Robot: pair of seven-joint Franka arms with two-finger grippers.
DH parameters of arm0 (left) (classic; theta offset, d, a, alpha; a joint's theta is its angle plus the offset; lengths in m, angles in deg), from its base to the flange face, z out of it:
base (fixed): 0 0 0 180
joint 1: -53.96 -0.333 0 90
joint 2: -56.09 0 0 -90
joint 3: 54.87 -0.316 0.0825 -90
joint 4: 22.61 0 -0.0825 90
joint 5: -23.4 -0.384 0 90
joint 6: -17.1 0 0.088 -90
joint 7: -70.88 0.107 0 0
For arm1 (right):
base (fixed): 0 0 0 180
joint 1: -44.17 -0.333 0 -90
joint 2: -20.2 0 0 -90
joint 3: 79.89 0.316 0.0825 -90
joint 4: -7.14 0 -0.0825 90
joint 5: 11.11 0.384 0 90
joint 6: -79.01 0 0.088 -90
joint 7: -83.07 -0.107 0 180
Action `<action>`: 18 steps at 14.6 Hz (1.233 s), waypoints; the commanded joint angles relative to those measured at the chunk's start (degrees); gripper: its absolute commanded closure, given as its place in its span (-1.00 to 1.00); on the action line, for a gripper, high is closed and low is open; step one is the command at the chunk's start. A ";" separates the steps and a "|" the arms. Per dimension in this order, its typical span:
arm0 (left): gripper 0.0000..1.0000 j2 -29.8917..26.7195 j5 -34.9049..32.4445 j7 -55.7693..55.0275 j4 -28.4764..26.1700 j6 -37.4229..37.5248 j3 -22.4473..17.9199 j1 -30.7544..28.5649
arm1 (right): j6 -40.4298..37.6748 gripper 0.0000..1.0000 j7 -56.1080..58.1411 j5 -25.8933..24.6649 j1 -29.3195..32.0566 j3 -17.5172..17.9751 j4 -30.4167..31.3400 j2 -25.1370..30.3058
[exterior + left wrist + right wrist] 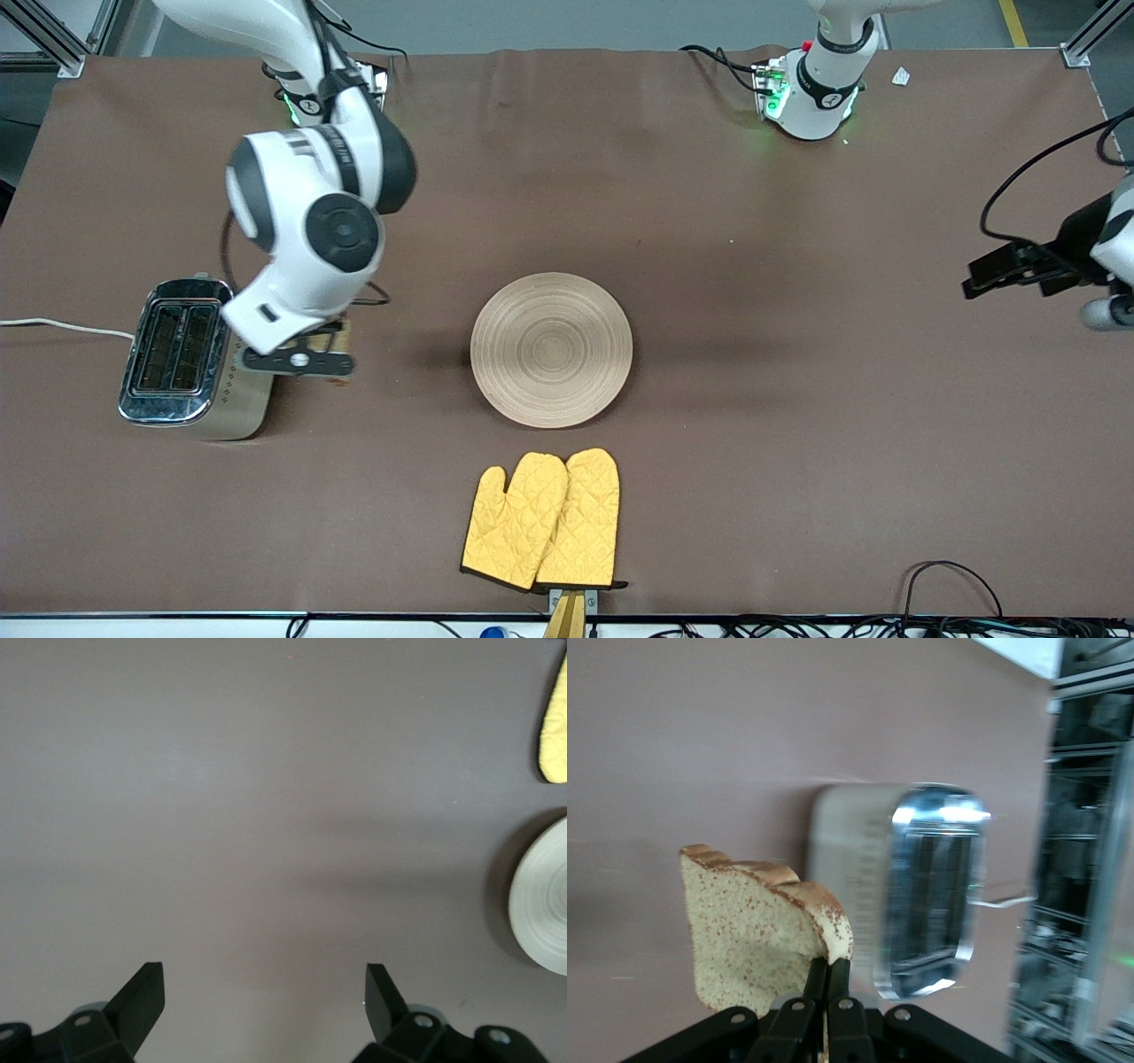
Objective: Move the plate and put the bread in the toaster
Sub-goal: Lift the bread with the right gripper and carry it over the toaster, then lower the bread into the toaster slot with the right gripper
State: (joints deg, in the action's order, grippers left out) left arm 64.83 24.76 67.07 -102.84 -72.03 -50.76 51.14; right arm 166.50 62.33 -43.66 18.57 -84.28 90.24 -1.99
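We see the right tool (827, 979) up in the air just beside the boxy cream-coloured toaster with 2 slots and a shiny chrome top (190, 361), its fingers pinched tight on the edge of the squarish slice of pale, brown-specked bread with a darker crust (757, 935). In the right wrist view the slice stands on edge above the brown cloth-covered table (797, 399), next to the toaster's cream side and not yet over a slot. In the front view the arm hides most of the slice. The toaster stands at the right arm's end of the table, and its white cord (62, 326) runs off the table's edge there. The round, flat, light beige wooden-looking plate with concentric ring grooves (551, 349) lies bare at the middle of the table. Nearer to the front camera than the plate we find 2 yellow quilted oven mitts (542, 521) lying side by side. The left tool (264, 1001) waits with its fingers spread wide over bare table at the left arm's end, well apart from the plate.
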 commanded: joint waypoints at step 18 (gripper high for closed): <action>-1.00 -9.45 -2.86 0.82 -7.84 2.03 -2.00 3.62 | -2.77 0.99 -0.70 -13.42 11.45 1.04 1.37 -3.12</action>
State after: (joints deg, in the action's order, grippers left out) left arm 56.27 22.79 68.02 -110.30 -70.62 -52.27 54.32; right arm 164.24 63.98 -55.23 30.60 -83.50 91.05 -4.78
